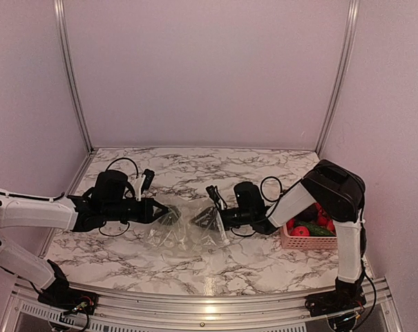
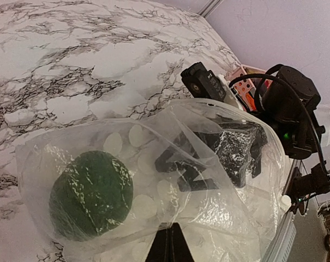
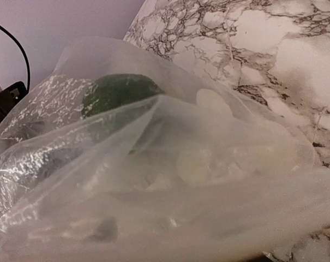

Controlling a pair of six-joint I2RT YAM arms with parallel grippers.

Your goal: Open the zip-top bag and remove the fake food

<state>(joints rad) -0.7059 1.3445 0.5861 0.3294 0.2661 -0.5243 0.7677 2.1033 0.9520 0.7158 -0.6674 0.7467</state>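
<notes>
Zip-top bag [image 1: 183, 232] slack on the table [image 1: 264, 173] between both claws, dark green fake food [image 2: 91, 196] inside. Left claw [image 1: 163, 210] stretched out above the table and angled down, pinched narrow on the plastic edge at its tips. Right claw [image 1: 210, 215] facing it, tips wrapped in plastic; spread about halfway.

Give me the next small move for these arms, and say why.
Probably ease the left gripper and right gripper slightly apart to spread the zip-top bag open: they meet it from opposite sides, and a dark green piece lies inside.
</notes>
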